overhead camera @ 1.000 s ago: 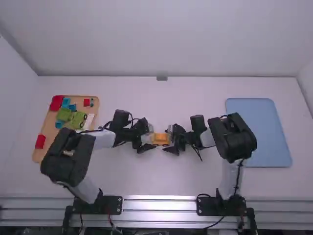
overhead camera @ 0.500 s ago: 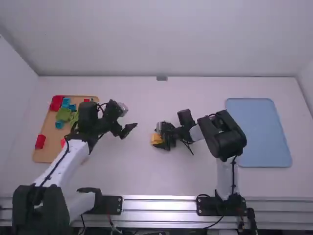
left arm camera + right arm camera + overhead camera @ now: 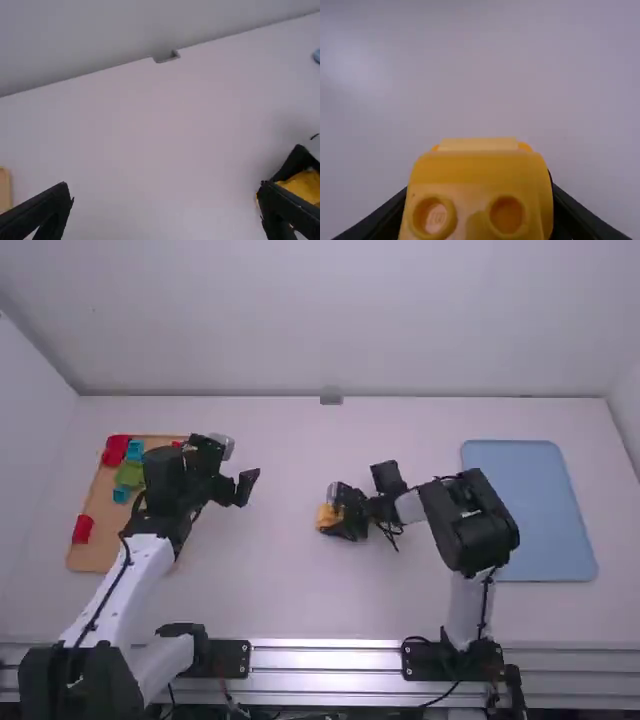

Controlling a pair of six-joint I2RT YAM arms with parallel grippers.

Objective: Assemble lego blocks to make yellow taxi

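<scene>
Backing left gripper [image 3: 166,192], wide open and empty, toward right edge of tray [image 3: 98,505] (perhaps for next piece); keeping yellow block [image 3: 480,167] pinched in right gripper [image 3: 479,192].

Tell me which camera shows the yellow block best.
Right wrist view: the yellow block is large and close, its two round studs clear. High view: small. Left wrist view: partly hidden behind a finger.

Looked softly, rather dimly lit. Caught pale glare on the table [image 3: 360,75] beyond the right gripper [image 3: 340,515], faint shadow beside it, shine on the rail [image 3: 325,646] well apart.
</scene>
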